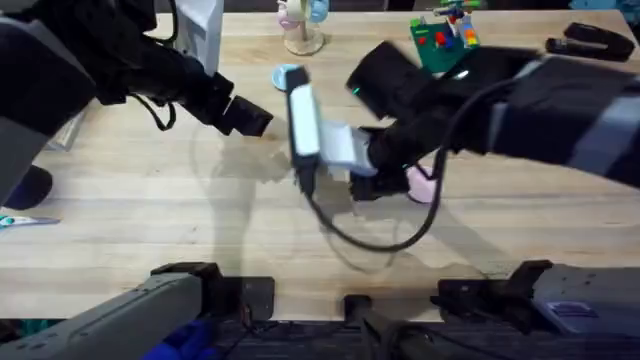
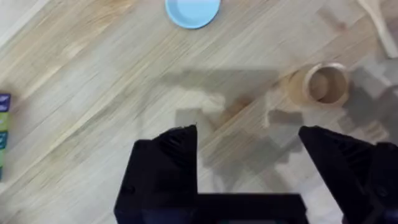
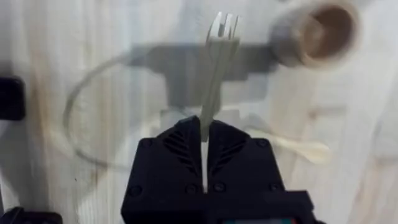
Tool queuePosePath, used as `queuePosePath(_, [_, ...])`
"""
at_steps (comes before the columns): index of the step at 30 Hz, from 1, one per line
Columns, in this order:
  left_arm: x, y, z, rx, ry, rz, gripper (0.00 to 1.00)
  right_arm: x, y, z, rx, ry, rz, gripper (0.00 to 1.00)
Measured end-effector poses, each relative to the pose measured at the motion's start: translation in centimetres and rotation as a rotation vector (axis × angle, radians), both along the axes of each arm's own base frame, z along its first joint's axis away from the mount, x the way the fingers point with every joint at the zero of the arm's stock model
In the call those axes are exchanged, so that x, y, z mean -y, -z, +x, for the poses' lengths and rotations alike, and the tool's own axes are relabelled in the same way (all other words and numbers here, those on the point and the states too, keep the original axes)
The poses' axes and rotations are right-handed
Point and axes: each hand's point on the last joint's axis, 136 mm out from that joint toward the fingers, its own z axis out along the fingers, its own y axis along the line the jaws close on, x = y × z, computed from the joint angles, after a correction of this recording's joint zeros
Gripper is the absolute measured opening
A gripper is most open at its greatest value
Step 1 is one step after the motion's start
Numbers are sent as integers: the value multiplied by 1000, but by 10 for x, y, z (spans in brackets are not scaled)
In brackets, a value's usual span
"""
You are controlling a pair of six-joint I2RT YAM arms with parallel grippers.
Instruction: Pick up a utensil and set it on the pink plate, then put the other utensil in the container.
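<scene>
Right claw (image 3: pixel 204 134) pinches the fork (image 3: pixel 217 59) above bare table beside the container (image 3: pixel 323 34); left claw (image 2: pixel 249 146) gapes

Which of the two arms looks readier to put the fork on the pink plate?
The right one. Its gripper is already shut on the fork, and the pink plate lies beside it. The left gripper hangs open and empty.

Your right arm (image 1: pixel 520 100) covers part of the pink plate (image 1: pixel 424 186); much of it shows. Spoon (image 2: pixel 384 28) cut off by frame edge. Container (image 3: pixel 320 34) blurred.
</scene>
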Motion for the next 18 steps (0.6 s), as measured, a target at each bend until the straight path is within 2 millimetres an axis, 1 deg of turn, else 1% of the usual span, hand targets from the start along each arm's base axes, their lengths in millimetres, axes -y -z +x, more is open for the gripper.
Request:
queuePosePath(4, [10,-3,-1,1,31,-56,993,20,-12,17,22,82,15,33])
queuePosePath(9, [32,-11,-6,1,96,-173,993,57,-19,39,73,200,-43,33])
queuePosePath(13, [49,-21,-9,15,154,-277,993,82,-16,45,62,272,-97,33])
queuePosePath(14, [59,-29,-9,34,192,-336,992,111,-13,47,10,408,-142,33])
queuePosePath(18, [61,-30,-9,34,198,-347,993,124,-11,43,-24,459,-169,34])
